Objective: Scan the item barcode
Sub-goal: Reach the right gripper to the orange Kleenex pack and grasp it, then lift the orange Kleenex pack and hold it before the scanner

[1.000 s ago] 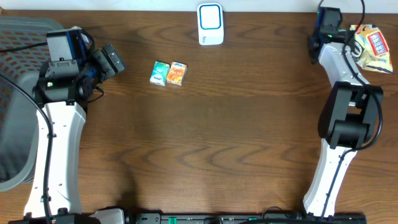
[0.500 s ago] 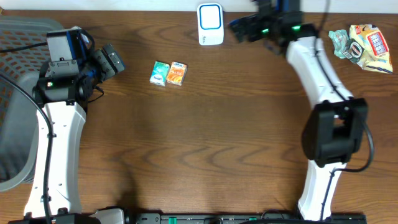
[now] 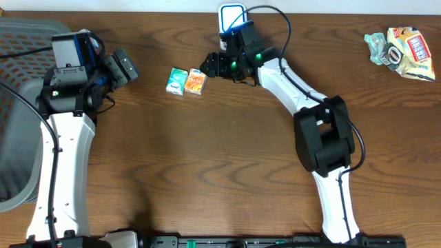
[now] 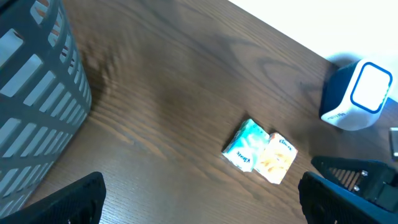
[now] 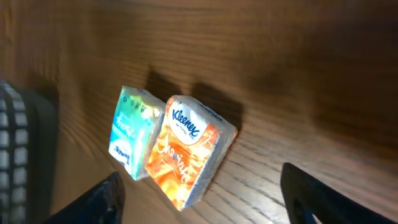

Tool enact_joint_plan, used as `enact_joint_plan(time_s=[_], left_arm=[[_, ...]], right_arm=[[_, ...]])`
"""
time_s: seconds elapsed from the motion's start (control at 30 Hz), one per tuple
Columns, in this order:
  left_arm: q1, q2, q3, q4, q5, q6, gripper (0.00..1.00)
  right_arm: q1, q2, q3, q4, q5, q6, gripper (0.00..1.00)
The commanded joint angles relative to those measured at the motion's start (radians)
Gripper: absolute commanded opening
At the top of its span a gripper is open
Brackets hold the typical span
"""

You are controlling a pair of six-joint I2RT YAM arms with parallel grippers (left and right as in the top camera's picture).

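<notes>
The orange pack [image 3: 196,82] lies touching the teal pack [image 3: 177,81] near the far edge of the table [image 3: 207,158], left of the scanner [image 3: 233,26]. The right gripper [image 3: 212,65] hovers just beside the orange pack, jaws wide and empty. The left gripper [image 3: 122,67] hangs near the left edge, jaws wide too. A good grasp probably straddles the orange pack alone, without nudging the teal pack, leaving its broad faces uncovered for the scanner.

desk [image 3: 207,158]: dark brown, wavy wood grain | orange pack [image 5: 186,152]: orange swirls, white patch, blue lettering | teal pack [image 5: 132,132]: teal and white | scanner [image 4: 357,96]: white, blue ring | basket [image 4: 31,118]: grey slats | wrappers [image 3: 403,52]: red, yellow, white
</notes>
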Motion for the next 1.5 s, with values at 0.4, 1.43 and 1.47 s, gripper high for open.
enact_joint_plan(time_s=[0.4,1.43,1.47], left_arm=[[0.002,0.001,0.003,-0.002,-0.013,0.003,0.98],[0.002,0.001,0.003,-0.002,-0.013,0.003,0.98],[0.002,0.001,0.003,-0.002,-0.013,0.003,0.98]], right_arm=[[0.068,0.142,0.003,0.122,-0.135,0.254,0.65],[-0.171,0.005,0.003,0.041,-0.375,-0.013,0.01],[-0.188,-0.005,0.003,0.032,-0.413,-0.017,0.01]])
